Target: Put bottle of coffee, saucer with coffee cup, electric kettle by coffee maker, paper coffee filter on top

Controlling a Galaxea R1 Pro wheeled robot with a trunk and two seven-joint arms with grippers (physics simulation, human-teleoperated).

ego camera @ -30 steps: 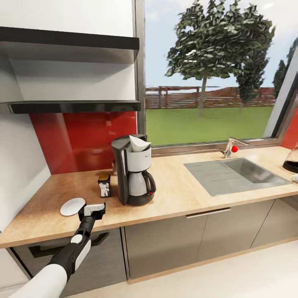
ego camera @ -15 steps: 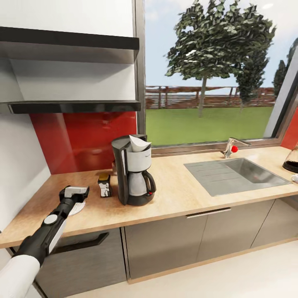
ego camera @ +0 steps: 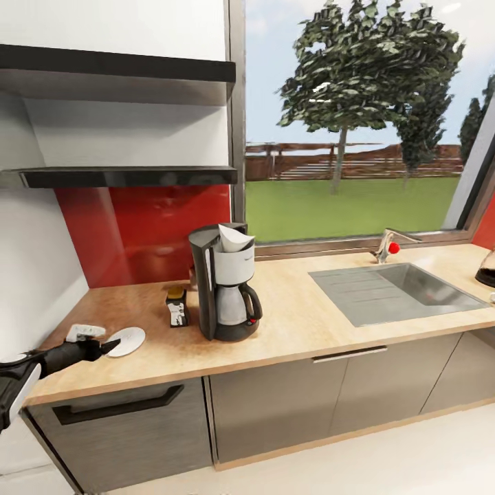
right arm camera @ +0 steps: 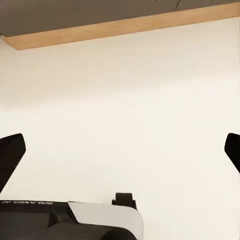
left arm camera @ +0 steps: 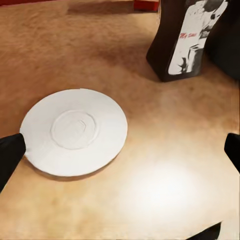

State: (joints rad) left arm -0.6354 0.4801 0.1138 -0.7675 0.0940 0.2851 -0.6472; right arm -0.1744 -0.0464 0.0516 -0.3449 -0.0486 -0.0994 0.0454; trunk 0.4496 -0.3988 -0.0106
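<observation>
Countertop (ego camera: 309, 330), one saucer (ego camera: 126, 340), one coffee maker (ego camera: 225, 282)

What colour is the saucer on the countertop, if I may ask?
Plain white saucer; left wrist view shows it best.

Black forearm (ego camera: 58, 356), white upper sleeve.

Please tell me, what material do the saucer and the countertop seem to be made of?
The saucer looks like glazed white ceramic: smooth, plain white, with a moulded ring in its middle, though plastic cannot be excluded. The countertop looks like light wood or a wood-pattern laminate: grain lines run along it, and the soft bright patch on it in the left wrist view suggests a satin finish.
</observation>
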